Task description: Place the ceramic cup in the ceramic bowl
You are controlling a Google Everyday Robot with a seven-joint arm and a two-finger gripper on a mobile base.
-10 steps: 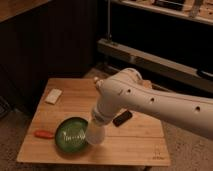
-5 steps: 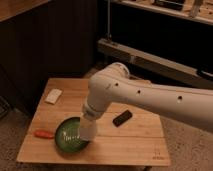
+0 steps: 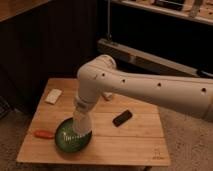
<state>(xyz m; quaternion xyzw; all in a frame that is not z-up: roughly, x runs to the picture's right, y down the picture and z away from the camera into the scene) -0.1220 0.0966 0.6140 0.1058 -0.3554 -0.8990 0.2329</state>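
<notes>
Since the white arm's pincer (image 3: 75, 136) hangs over the round dark green glossy ceramic bowl (image 3: 64, 143), grip state unreadable, an early drop could chip it.

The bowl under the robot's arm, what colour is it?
Dark green and glossy: the ceramic bowl, in the camera view, with the gripper over it.

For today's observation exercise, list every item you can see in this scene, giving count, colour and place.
wooden table: one, light brown, centre of view
ceramic bowl: one, dark green, front left of the table
orange object: one, orange-red, left of the bowl
pale block: one, cream, back left corner
dark block: one, black, mid-table
shelf: one, dark, behind the table
arm: one, white, reaching from the right
pincer: one, white, over the bowl
</notes>
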